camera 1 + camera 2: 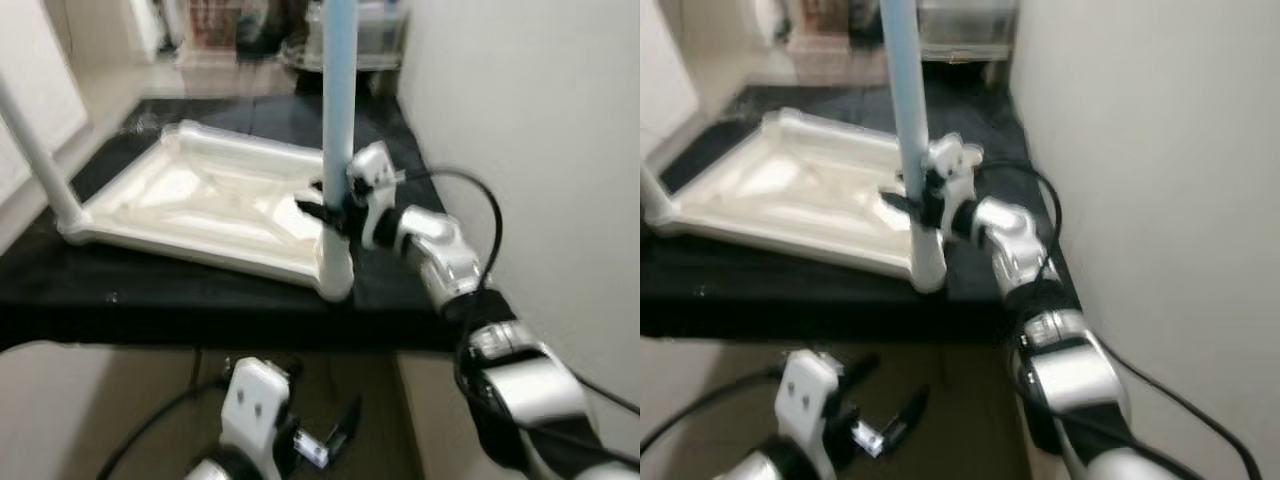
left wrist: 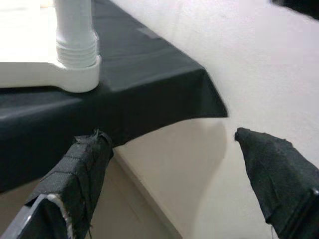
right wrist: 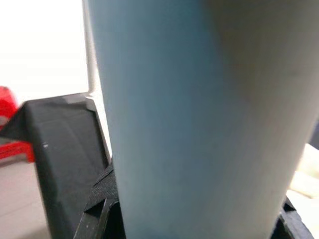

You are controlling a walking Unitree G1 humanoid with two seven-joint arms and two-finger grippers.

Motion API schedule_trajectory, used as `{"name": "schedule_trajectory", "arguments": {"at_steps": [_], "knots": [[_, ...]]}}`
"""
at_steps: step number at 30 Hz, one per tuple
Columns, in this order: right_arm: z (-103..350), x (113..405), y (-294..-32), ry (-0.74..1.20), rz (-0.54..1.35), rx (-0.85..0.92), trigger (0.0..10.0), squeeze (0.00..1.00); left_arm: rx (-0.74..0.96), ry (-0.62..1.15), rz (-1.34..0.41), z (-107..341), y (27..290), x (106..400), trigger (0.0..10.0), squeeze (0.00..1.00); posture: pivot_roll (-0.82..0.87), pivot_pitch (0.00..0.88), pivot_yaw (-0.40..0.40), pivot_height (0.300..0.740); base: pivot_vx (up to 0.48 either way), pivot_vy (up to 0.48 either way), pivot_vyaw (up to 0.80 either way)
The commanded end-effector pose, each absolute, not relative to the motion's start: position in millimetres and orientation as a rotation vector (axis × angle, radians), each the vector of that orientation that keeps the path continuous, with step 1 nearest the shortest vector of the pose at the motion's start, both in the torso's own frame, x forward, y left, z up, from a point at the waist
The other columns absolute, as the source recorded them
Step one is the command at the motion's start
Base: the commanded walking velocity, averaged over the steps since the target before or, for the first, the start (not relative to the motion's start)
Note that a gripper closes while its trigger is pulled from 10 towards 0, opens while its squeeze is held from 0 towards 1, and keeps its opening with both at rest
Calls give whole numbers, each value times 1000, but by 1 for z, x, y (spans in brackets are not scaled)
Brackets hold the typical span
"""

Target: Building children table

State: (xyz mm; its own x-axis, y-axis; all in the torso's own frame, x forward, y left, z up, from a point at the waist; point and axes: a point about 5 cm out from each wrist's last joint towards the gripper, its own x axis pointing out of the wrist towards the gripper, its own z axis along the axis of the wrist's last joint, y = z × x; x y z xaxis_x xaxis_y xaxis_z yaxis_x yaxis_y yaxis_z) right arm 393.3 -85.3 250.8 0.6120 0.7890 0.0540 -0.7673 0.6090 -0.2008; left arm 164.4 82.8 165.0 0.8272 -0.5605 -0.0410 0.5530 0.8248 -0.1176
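Fingers of your right gripper point(image 1: 334, 214) are clamping the blue leg point(image 1: 339, 90) at the desk's point(image 1: 150, 290) near-right corner — skewing it risks cross-threading the socket; left gripper's point(image 2: 169, 164) fingers are hanging apart.

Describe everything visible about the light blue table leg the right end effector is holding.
The light blue table leg is a smooth plastic-looking tube standing upright at the near right corner of the upturned white tabletop. Its lower end meets a white ribbed collar in the corner socket. The right end effector is shut around it just above that collar. The top runs out of frame. The tabletop lies on a black cloth-covered surface beside a white wall.
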Motion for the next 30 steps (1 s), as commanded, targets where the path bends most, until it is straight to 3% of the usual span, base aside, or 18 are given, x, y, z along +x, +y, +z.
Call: {"name": "schedule_trajectory", "arguments": {"at_steps": [1,3,21,28,30], "knots": [[191,392,-96,137,825,-125,10000,0,-95,105,-583,160,85,163,10000,0,124,197,-39,740,0,0,0],[190,399,-101,152,669,-96,10000,0,-95,104,-583,160,85,164,10000,0,125,207,-39,740,0,0,0],[177,404,-128,179,-44,28,10000,0,-93,97,-576,161,86,166,10000,0,124,217,-39,740,0,0,0],[175,398,-116,159,-213,76,10000,0,-92,94,-569,161,87,168,10000,0,126,217,-39,740,0,0,0],[180,396,-109,160,-351,91,10000,0,-90,93,-565,161,88,169,10000,0,131,212,-39,740,0,0,0]]}}
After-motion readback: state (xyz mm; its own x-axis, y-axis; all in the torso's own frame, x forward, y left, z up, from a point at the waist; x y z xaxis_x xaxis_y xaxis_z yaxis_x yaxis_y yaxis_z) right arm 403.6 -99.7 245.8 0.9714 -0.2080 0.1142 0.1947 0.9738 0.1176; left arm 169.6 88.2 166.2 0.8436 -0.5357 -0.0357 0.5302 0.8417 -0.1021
